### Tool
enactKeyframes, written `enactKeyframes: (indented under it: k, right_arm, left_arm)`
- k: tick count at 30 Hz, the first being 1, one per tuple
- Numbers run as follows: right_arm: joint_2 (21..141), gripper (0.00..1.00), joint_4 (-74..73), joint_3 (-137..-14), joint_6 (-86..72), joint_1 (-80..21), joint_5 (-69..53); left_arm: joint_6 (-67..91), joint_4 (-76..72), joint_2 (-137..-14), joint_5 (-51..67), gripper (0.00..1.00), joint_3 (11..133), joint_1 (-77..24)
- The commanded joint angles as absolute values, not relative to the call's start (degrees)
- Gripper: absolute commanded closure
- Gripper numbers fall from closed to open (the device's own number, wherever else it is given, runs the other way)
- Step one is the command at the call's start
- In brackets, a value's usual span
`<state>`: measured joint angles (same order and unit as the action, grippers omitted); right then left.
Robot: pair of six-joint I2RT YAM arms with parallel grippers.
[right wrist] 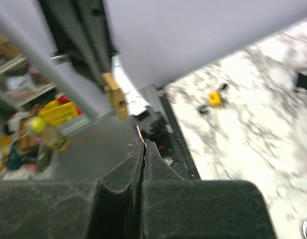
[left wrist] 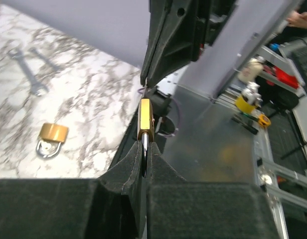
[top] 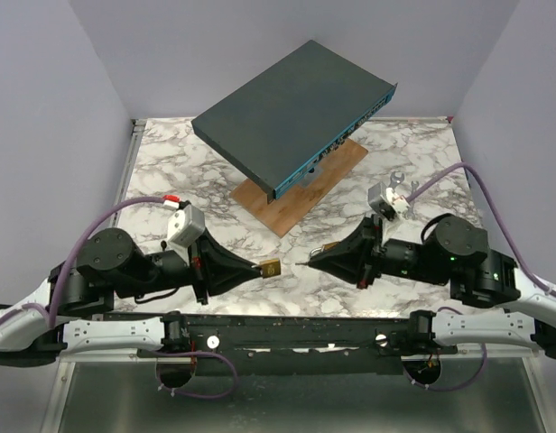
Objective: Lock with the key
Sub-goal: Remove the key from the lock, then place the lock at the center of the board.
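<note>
Left gripper [top: 258,267] was clamped shut on the padlock [top: 272,268]. Right gripper [top: 310,261] was pinched shut on the key [right wrist: 139,133], near the padlock but apart. Inserting and turning were still left, I'd judge.

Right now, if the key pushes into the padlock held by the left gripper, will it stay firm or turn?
Apparently held only by its thin shackle in the left gripper, the padlock may pivot when the key pushes. Smooth metal could slip. It looks solid brass, so probably heavy for its size.

Padlock [top: 270,268] in left tool [top: 259,268], key [right wrist: 138,133] in right tool [top: 303,262] just right of it, box [top: 291,104] on board [top: 280,212] behind
</note>
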<state>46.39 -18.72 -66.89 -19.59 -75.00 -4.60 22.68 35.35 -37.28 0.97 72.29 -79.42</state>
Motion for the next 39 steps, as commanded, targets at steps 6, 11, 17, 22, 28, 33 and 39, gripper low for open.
enactKeyframes:
  k: [6, 11, 17, 22, 28, 33, 39]
  right_arm:
    - [57.3, 0.99, -32.7, -62.3, -34.8, -74.1, 29.1]
    - [59.6, 0.99, -27.6, -54.1, -39.9, -66.9, 23.0]
    - [61.0, 0.99, -12.2, -43.5, -42.0, -58.7, 14.1]
    - [64.3, 0.99, 4.7, -35.7, -45.8, -51.1, 4.4]
    - [72.8, 0.99, 18.8, -33.2, -48.2, -46.4, -3.5]
    - [80.8, 0.99, 23.5, -35.5, -49.4, -45.3, -6.3]
    - [87.8, 0.99, 25.8, -38.9, -49.9, -45.1, -7.5]
  left_arm:
    - [37.5, 34.2, -40.4, -0.8, 1.0, 61.2, -67.2]
    - [46.2, 28.1, -40.0, 2.5, 1.0, 49.0, -61.1]
    - [56.1, 14.9, -42.3, 8.6, 1.0, 33.4, -52.4]
    - [59.3, 0.5, -48.1, 12.2, 1.0, 24.0, -44.6]
    - [60.7, -13.0, -59.4, 13.3, 1.0, 20.4, -36.7]
    - [63.4, -22.5, -66.0, 14.6, 1.0, 17.4, -29.3]
    - [63.5, -25.1, -73.3, 16.3, 1.0, 18.6, -26.8]
